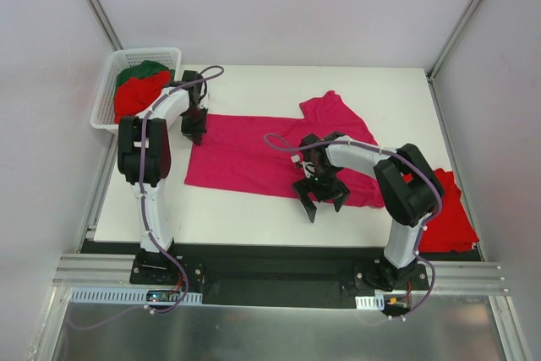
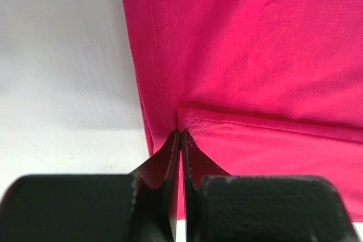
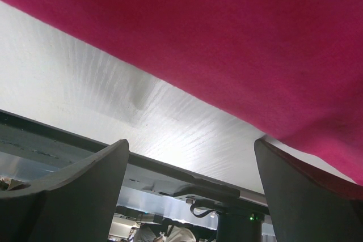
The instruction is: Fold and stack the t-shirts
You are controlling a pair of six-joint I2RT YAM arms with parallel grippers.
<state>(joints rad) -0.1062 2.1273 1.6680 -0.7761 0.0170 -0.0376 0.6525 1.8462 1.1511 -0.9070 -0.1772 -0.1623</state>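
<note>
While the left jaws are pinched shut on a fold partway along the left hem edge of the pink shirt [image 1: 254,154], which lies spread across the middle of the counter [image 1: 211,209], the right jaws hang wide open at its near edge, holding nothing. The pinch looks shallow, so a pull could slip it free. Lifting one side alone would likely drag the cloth askew.

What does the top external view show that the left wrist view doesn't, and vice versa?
Top external only: a white plastic lattice basket holding red and dark green cloth, a bright red t-shirt by the right arm's base, the open right gripper. Left wrist only: hem stitching, and the left gripper shut on a fold there. Both: the magenta-pink t-shirt on the white table.
</note>
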